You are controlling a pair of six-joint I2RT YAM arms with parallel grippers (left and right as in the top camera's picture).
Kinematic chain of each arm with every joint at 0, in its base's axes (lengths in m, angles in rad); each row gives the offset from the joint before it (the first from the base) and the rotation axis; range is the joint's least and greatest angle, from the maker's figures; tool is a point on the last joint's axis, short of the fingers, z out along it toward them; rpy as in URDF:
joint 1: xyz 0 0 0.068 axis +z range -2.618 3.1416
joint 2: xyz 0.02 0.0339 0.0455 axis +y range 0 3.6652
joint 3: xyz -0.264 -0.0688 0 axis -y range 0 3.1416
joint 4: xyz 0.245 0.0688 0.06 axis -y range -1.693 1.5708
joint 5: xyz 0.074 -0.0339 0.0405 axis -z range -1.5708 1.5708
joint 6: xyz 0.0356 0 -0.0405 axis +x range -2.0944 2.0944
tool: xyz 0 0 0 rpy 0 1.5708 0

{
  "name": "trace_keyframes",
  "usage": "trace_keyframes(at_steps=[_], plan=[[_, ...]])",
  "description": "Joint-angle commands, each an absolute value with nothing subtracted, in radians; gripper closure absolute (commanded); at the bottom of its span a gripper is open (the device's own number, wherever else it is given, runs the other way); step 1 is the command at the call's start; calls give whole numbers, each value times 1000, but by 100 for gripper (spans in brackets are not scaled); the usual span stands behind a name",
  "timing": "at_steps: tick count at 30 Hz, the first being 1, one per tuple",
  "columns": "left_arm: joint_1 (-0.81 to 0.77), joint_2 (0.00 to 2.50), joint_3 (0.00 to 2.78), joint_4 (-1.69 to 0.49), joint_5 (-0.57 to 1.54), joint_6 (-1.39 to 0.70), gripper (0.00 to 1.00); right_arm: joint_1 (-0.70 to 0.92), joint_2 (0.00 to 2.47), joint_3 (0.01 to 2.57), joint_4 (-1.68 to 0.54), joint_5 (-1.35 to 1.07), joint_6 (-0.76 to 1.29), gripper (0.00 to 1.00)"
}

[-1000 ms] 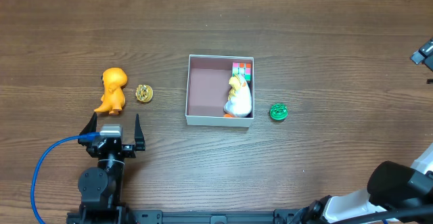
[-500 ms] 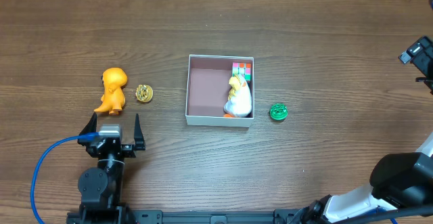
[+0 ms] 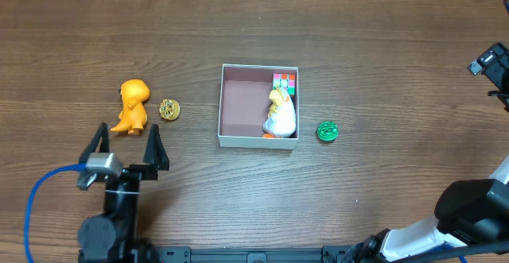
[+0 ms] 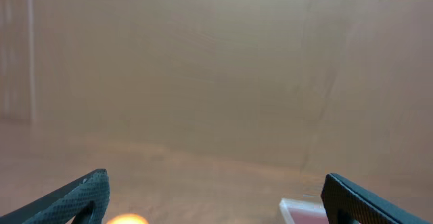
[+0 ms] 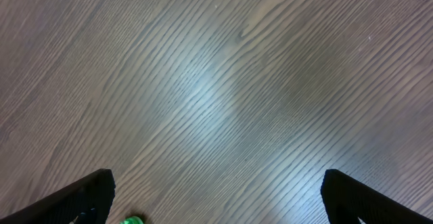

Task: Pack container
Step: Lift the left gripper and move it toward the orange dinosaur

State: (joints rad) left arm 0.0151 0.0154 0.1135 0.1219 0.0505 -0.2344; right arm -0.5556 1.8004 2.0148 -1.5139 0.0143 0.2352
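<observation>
**Pack container: two in, three out**

The container (image 3: 241,108) sat at the middle of the wooden table (image 3: 358,25). Two items lay inside, against its right wall. A Rubik's cube (image 3: 285,80) was in the far right corner, and a white-and-yellow duck toy (image 3: 280,116) lay in front of it, seemingly touching it. The left half of the floor was bare.

Not yet packed: an orange dinosaur toy (image 3: 132,106) with a gold disc (image 3: 169,109) just beside it, both on the table's left half. A green disc (image 3: 327,131) lay just beside the container's right wall, apart from it.

My left claw (image 3: 127,129) hovered toward the near edge, just short of the dinosaur, jaws spread fully with nothing between them. My right claw (image 5: 215,183) hung toward the right edge, well apart from everything, equally wide and empty. Its camera showed bare wood and a sliver of green.

Judgement: under half packed, three items to go. The dinosaur looked the likely next pick for the left claw, and the green disc for the right.
</observation>
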Motion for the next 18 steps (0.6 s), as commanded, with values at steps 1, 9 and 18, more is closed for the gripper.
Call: trace_keyframes(at_steps=[1, 9, 18], plan=[[21, 67, 277, 126, 123, -163, 0, -557, 1795, 2013, -1512, 13, 239, 0], [21, 427, 729, -199, 70, 31, 0, -557, 1796, 2013, -1511, 13, 239, 0], [21, 821, 1153, -542, 205, 60, 0, -557, 1796, 2013, -1511, 13, 239, 0]])
